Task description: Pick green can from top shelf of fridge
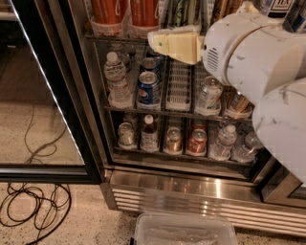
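Note:
The green can point(180, 11), pale green and silver with dark streaks, stands on the top shelf point(113, 37) of the fridge point(190, 192), cut off by the upper edge of the view. Two orange-red tall cans point(109, 9) stand to its left and a gold-brown can point(224, 10) to its right. My gripper point(158, 42), cream-yellow on a big white arm point(248, 52), sits in front of the shelf's front edge, just below the green can and a little to its left. It holds nothing that I can see.
The black-framed glass door point(57, 95) stands open at the left. Lower racks hold water bottles point(116, 79), a blue can point(148, 88) and short cans point(196, 141). A clear plastic bin point(184, 232) lies on the floor in front. Black cables point(33, 208) lie at the lower left.

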`<action>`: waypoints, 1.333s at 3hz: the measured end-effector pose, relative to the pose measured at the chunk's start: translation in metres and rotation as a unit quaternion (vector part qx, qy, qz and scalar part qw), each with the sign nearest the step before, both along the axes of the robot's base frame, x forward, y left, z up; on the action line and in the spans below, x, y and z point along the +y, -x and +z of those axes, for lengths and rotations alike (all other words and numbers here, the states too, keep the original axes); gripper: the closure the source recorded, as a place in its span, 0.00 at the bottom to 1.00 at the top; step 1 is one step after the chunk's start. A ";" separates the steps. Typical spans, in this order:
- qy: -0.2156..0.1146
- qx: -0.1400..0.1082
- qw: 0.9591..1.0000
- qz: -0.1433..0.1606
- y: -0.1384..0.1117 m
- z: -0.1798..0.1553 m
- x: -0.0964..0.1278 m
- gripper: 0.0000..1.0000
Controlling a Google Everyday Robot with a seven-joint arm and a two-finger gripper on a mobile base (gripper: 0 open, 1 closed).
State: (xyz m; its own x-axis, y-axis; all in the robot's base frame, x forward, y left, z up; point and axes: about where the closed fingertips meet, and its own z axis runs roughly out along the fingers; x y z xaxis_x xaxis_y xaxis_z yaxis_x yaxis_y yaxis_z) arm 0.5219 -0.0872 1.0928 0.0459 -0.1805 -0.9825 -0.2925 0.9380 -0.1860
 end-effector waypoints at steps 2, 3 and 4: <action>-0.048 -0.004 0.999 0.012 0.014 0.002 0.029 0.00; -0.053 0.011 0.998 0.044 0.004 -0.011 0.057 0.00; -0.047 0.016 0.997 0.066 0.000 -0.018 0.076 0.00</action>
